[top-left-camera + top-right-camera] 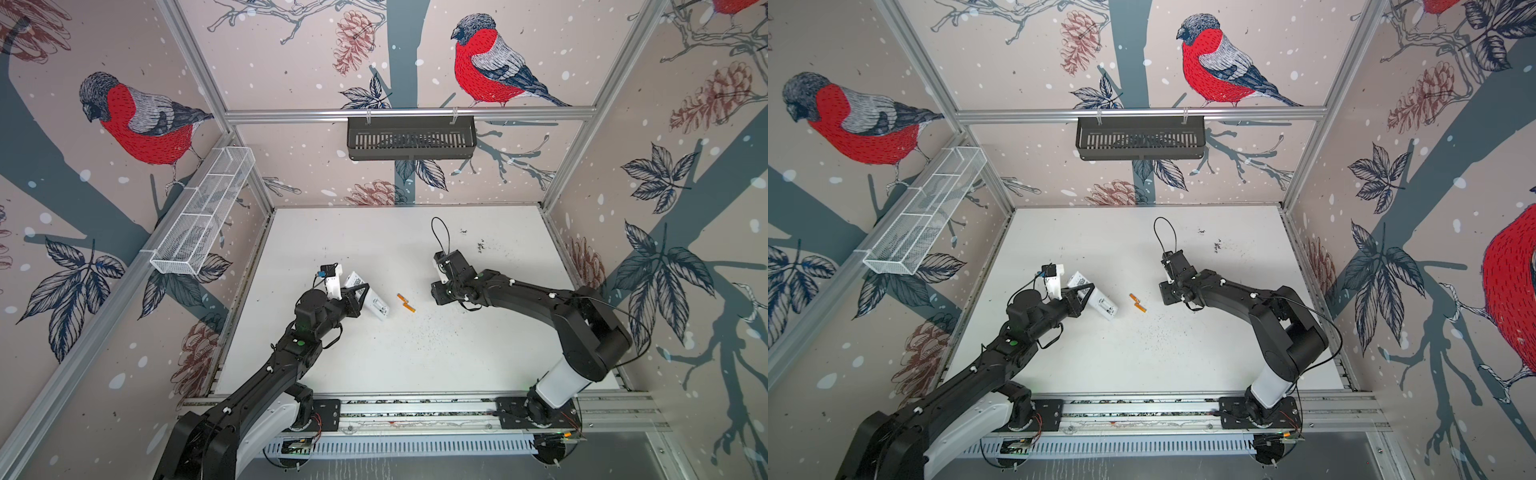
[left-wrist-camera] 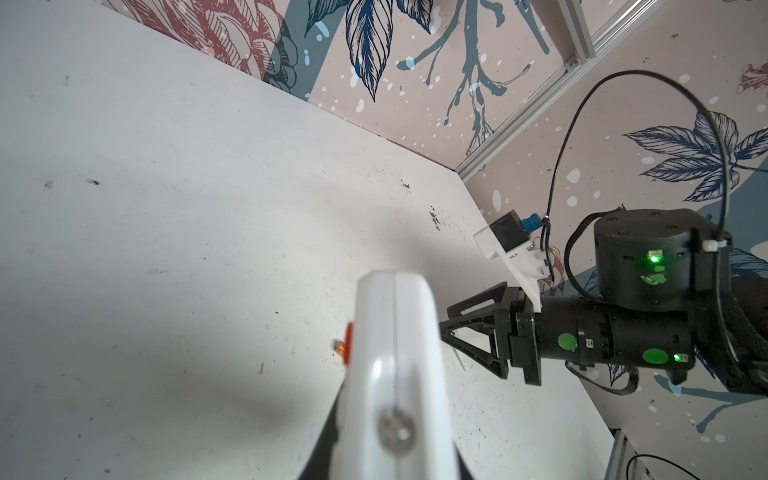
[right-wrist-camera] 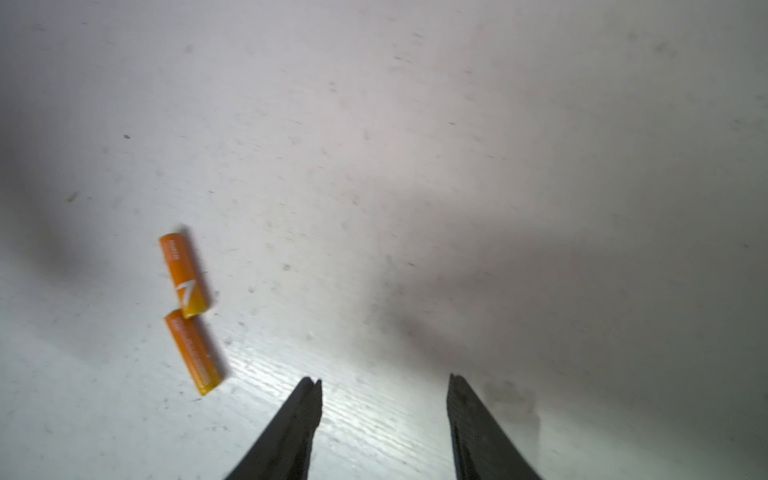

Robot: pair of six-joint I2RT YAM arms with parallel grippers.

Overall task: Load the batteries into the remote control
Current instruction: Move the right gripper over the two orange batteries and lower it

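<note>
My left gripper (image 1: 358,293) is shut on the remote control (image 1: 376,302), a white bar that slants down to the right over the table's left half. In the left wrist view the remote (image 2: 395,353) fills the space between my dark fingers (image 2: 328,436), seen edge-on with a red button on its side. Two orange batteries (image 1: 402,297) (image 1: 409,307) lie end to end on the table just right of it. My right gripper (image 1: 437,291) hovers right of them, open and holding nothing. In the right wrist view the batteries (image 3: 185,274) (image 3: 193,351) lie to one side of the gripper (image 3: 383,379).
The white table (image 1: 374,241) has dark specks (image 1: 436,332) scattered right of centre. A white wire basket (image 1: 203,212) hangs on the left wall and a black basket (image 1: 411,137) on the back rail. Aluminium frame posts stand at the corners.
</note>
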